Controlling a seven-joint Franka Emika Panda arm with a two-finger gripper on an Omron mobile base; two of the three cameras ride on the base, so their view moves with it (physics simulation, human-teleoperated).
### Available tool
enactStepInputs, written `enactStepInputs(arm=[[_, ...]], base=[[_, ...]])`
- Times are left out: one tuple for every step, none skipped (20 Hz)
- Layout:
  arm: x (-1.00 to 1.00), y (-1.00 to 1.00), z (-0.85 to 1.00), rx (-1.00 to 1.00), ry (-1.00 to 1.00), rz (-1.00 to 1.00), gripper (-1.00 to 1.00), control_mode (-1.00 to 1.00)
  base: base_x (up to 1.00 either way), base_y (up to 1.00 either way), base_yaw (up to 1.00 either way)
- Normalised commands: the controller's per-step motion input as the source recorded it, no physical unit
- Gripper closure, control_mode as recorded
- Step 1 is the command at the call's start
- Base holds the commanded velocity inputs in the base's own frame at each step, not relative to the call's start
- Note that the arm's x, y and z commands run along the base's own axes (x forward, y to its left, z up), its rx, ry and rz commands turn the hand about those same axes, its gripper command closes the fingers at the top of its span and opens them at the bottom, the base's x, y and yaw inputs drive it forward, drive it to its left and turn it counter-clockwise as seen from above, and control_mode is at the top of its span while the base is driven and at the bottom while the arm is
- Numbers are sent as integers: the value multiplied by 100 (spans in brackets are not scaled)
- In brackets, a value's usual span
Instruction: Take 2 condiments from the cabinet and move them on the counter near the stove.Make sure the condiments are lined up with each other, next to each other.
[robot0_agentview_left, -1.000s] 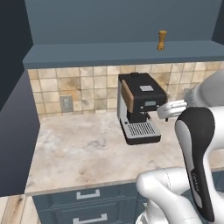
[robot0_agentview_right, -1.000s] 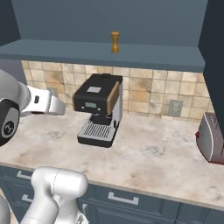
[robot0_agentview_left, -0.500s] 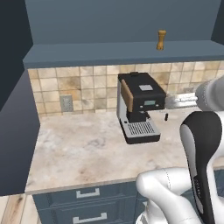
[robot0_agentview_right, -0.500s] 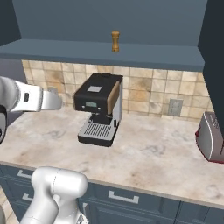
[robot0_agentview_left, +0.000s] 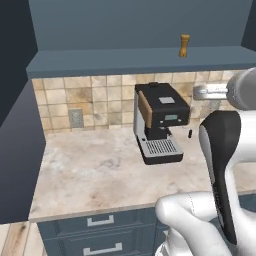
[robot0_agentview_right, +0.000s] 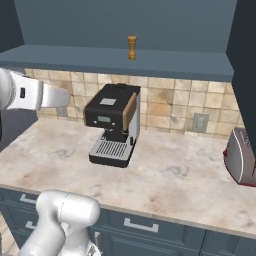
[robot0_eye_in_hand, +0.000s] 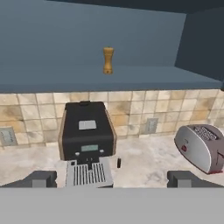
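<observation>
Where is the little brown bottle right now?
The brown bottle stands alone on the cabinet shelf, above the coffee machine, near the middle of the hand view.

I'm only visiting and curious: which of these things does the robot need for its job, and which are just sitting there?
For the job:
- tan-orange bottle on the cabinet shelf
- counter
- gripper, open

Just sitting there:
- coffee machine
- toaster
- wall sockets

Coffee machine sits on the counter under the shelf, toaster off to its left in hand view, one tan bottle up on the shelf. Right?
One slip: in the hand view the toaster is to the right of the coffee machine, not left. The rest holds: the machine sits on the counter under the shelf, with one tan bottle on it.
</observation>
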Motion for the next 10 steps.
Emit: enactStepInputs(arm=[[39, -31, 22, 0, 0, -2, -100, -100], [49, -26, 2, 0, 0, 0, -100, -100], [57, -20, 0, 0, 0, 0, -100, -100], [69, -17, 0, 0, 0, 0, -100, -100], [69, -10, 0, 0, 0, 0, -100, -100], [76, -5, 0, 0, 0, 0, -100, -100], [79, -4, 0, 0, 0, 0, -100, -100], [73, -4, 0, 1, 0, 0, -100, -100], [71, -4, 0, 2, 0, 0, -100, -100], [69, -1, 0, 2, 0, 0, -100, -100]], base=[[0, 0, 0], [0, 0, 0], [0, 0, 0], [0, 0, 0], [0, 0, 0], [0, 0, 0], [0, 0, 0], [0, 0, 0], [0, 0, 0], [0, 0, 0]])
